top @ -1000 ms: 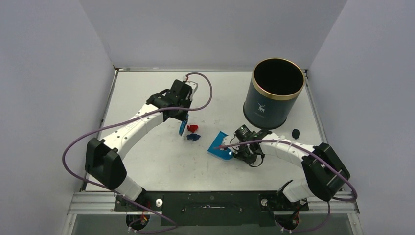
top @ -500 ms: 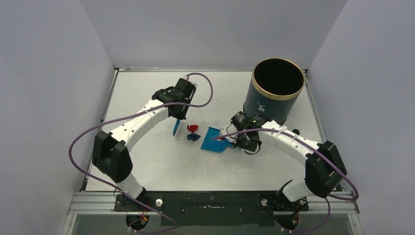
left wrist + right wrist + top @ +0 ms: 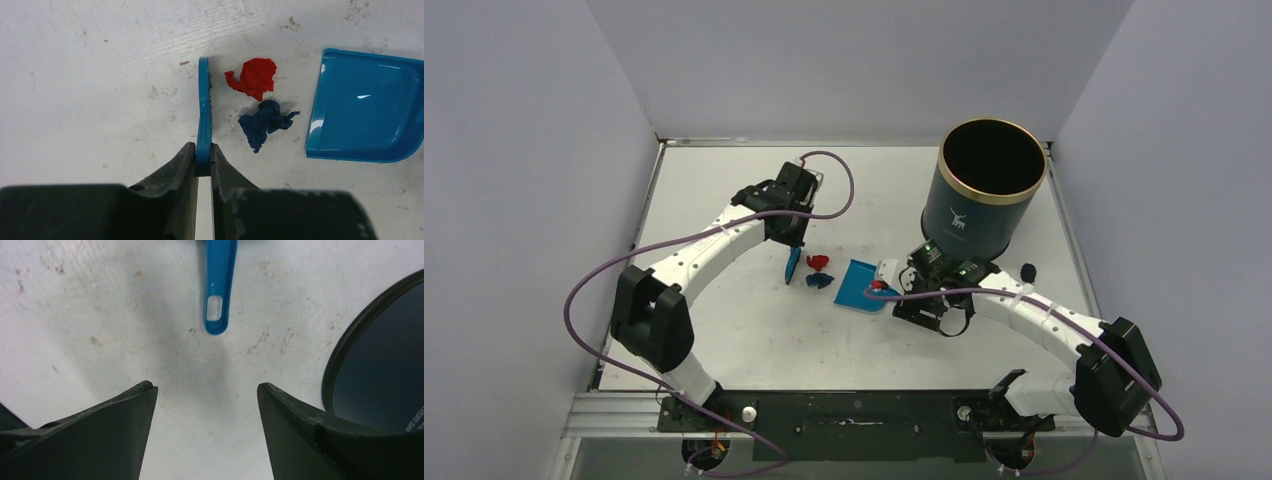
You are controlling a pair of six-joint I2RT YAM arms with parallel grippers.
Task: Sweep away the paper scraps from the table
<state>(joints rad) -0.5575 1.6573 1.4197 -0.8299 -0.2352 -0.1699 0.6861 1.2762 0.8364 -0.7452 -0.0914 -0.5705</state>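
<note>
Since half a second ago my right end effector point(image 3: 205, 390) has let go of the dustpan point(image 3: 856, 284) and drawn back from it, and my brush point(image 3: 203, 115) has edged a little closer to the scraps.

Two paper scraps lie near the middle of the desk point(image 3: 724, 200): a red scrap point(image 3: 254, 77) and a dark blue scrap point(image 3: 265, 122), just beside each other, the red one farther from my bases. They sit between the brush on their left and the dustpan on their right, close to both but touching neither. A small black lump point(image 3: 1028, 271) lies well apart from them, on the desk to the right of the bin point(image 3: 984, 185); it is probably another scrap, though it is too small for me to be sure.

My left end effector point(image 3: 203, 160) is clamped on the brush handle, with the brush held on edge and its bristles facing the scraps. The dustpan lies flat with its open lip toward the scraps. Its handle point(image 3: 219, 280) rests on the desk, just beyond the fingers of my right end effector, which are spread wide and hold nothing. The bin stands upright at the far right, close behind that arm.
</note>
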